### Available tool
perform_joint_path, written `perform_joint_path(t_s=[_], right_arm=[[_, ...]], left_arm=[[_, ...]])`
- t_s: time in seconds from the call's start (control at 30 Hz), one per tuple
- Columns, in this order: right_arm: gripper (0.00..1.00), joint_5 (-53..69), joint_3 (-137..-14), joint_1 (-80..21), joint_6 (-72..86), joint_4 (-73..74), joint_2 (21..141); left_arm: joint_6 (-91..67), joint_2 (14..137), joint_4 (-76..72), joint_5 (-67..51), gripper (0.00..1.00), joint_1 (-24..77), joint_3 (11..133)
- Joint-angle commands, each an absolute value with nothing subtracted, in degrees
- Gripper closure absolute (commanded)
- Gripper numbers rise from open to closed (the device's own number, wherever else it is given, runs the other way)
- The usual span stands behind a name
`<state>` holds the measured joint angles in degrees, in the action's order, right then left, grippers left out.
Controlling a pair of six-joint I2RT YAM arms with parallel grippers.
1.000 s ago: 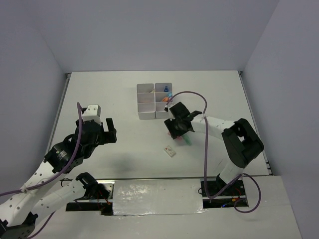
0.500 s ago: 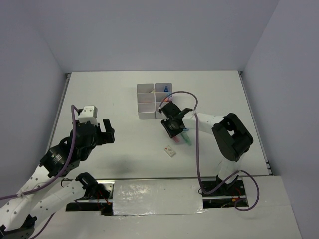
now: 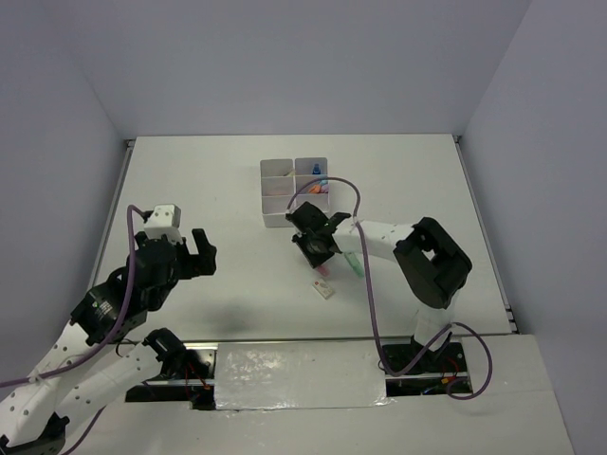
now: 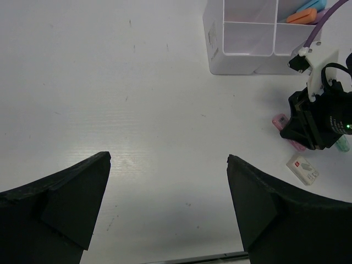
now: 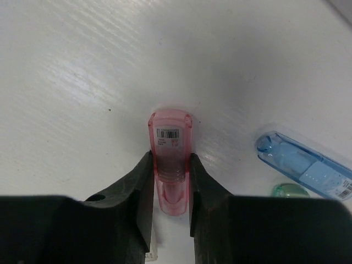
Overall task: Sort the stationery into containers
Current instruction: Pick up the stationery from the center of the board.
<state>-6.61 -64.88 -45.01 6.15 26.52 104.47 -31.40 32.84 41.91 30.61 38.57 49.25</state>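
Note:
A translucent pink marker [image 5: 170, 137] with a barcode label lies on the white table, and my right gripper [image 5: 170, 158] is shut on it, both fingers pressed against its sides. In the top view that gripper [image 3: 318, 248] sits just below the white containers [image 3: 280, 218]. A blue marker [image 5: 305, 165] and a green piece [image 5: 289, 190] lie to the right of the pink one. My left gripper [image 4: 168, 157] hangs wide open over bare table, far to the left [image 3: 199, 251]. The pink marker's end [image 4: 280, 119] peeks out beside the right wrist.
A white eraser [image 3: 323, 286] with a red mark lies just in front of the right gripper, also seen from the left wrist [image 4: 302, 169]. The containers [image 4: 242, 60] hold orange [image 4: 301, 16] and blue pieces. A purple cable loops over the right arm.
My right gripper slid left toward the containers and narrowed its jaws onto the pink marker. The left arm drew back a little toward the lower left, still open.

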Motion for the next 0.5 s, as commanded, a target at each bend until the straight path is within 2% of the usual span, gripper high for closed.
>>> perform_joint_path(t_s=[0.0, 0.27, 0.47], right_arm=[[1.00, -7.38, -63.81, -46.05, 7.38, 25.58, 104.26], [1.00, -3.52, -63.63, -47.20, -2.27, 19.16, 94.14], [1.00, 1.30, -70.04, -47.63, -12.02, 21.36, 91.32]], left_arm=[[-29.97, 31.99, 39.38, 29.88, 0.01, 38.76, 48.96], [-29.79, 30.24, 38.58, 29.27, 0.01, 38.67, 48.25], [-29.62, 28.30, 38.15, 28.83, 0.01, 38.58, 47.90]])
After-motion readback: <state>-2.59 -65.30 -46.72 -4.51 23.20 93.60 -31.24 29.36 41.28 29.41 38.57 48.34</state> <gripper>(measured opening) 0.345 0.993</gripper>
